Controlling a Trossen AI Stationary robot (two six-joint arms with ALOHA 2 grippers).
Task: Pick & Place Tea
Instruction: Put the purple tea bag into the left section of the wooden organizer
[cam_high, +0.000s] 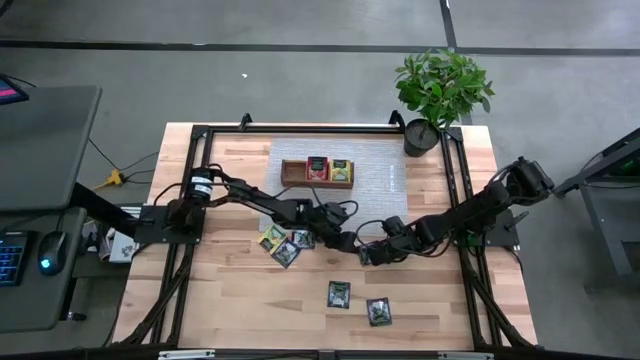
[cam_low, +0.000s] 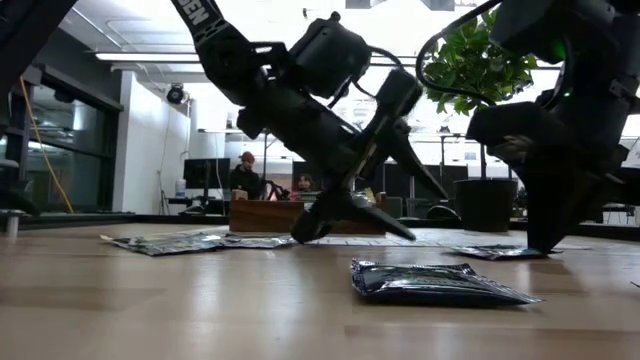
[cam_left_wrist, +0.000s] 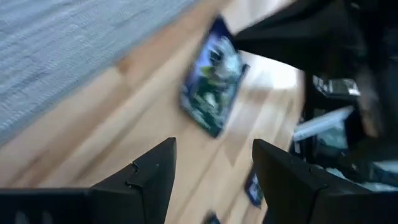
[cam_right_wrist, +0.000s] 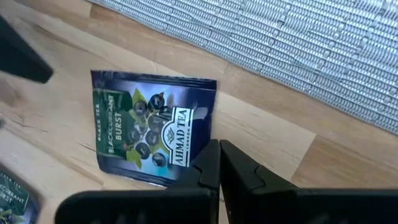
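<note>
- Wooden table, pale planks.
- Grey woven mat at the back, with a brown wooden tray on it.
- Potted plant at 1 back corner.
- Tea packets scattered flat on the wood.

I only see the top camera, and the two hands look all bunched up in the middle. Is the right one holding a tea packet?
Observer: Its wrist camera shows the right hand shut, tips at a corner of a dark blue packet lying flat on the table. I can't tell if it pinches it.
Operator: What about the left one?
Observer: The left hand is open, with nothing between its fingers.
Operator: What flavour is that packet?
Observer: Its label reads Blackcurrant Burst.
</note>
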